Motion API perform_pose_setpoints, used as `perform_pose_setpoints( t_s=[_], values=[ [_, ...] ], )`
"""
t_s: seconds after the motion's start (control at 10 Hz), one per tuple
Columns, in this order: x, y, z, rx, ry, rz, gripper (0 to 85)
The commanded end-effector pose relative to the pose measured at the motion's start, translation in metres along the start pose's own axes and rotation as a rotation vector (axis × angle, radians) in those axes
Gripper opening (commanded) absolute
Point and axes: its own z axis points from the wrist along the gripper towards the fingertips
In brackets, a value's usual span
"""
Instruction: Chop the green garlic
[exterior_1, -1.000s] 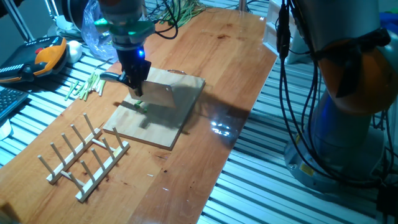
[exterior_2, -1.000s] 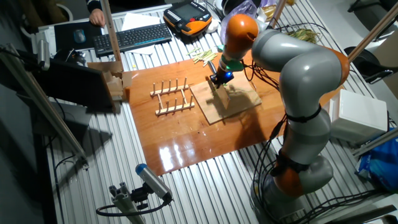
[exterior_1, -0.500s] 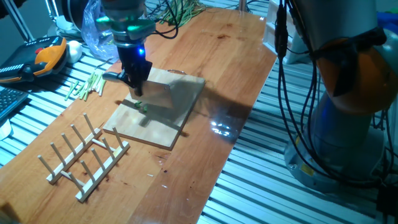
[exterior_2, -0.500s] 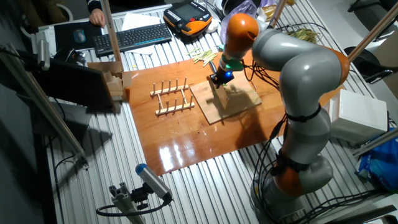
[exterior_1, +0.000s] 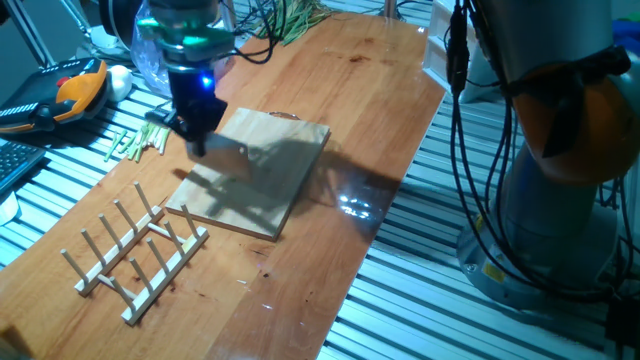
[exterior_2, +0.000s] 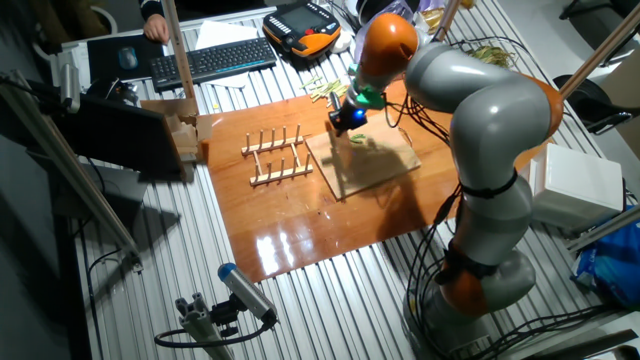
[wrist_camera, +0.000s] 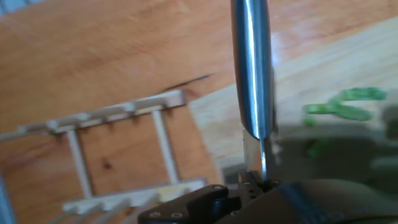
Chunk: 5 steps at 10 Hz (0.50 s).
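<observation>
My gripper (exterior_1: 196, 138) is shut on a knife and holds it over the left edge of the wooden cutting board (exterior_1: 270, 190). In the hand view the knife's steel handle (wrist_camera: 252, 68) runs straight up from my gripper (wrist_camera: 256, 182). The green garlic (wrist_camera: 345, 109) lies as a few small bright-green bits on the board, to the right of the knife and apart from it. In the other fixed view the bits (exterior_2: 362, 140) lie just right of my gripper (exterior_2: 346, 118). In the first fixed view the knife's blade hides them.
A wooden peg rack (exterior_1: 135, 250) stands left of the board. Pale stalk sticks (exterior_1: 138, 138) lie behind my gripper. A bunch of leafy greens (exterior_1: 290, 20) lies at the back. An orange pendant (exterior_1: 78, 88) and a keyboard (exterior_2: 215, 58) sit off the table.
My gripper has risen and moved left with the knife, from over the green bits to the board's left edge. The bits stayed on the board.
</observation>
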Motion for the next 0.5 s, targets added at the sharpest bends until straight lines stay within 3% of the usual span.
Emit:
perform_pose_setpoints(
  t_s=[0.0,0.2,0.3,0.4],
  values=[
    [0.009,0.037,0.013,0.010,-0.005,0.005,0.0],
    [0.010,0.021,0.004,0.082,0.032,-0.020,0.0],
    [0.009,0.008,0.000,0.098,0.054,-0.057,0.0],
    [0.009,0.008,0.000,0.074,0.059,-0.076,0.0]
  ],
)
